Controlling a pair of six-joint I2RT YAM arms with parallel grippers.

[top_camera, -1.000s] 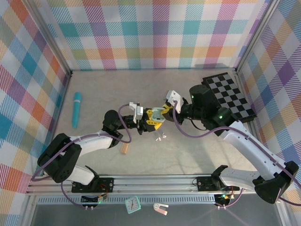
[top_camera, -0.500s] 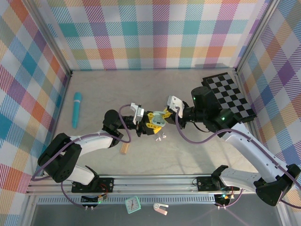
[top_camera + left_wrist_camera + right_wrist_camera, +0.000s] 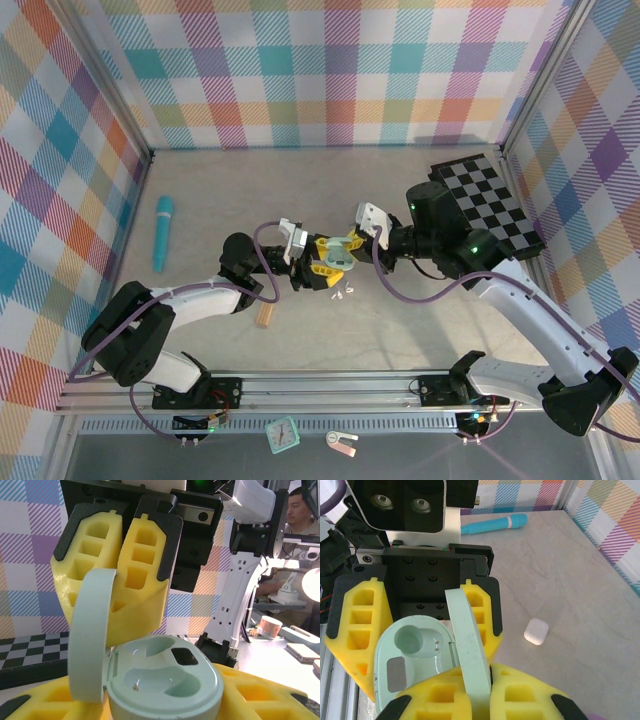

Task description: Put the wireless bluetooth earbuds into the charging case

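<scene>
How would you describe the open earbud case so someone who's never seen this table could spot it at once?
Go to the middle of the grey table, where the left hand and right hand meet tip to tip. Between their yellow pads is the case: a pale mint-green pebble with its lid flipped up, unlike the little white piece lying on the table nearby.

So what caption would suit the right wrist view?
Right pincer pinches the lid of the open green case; left pincer flanks its base.
</scene>
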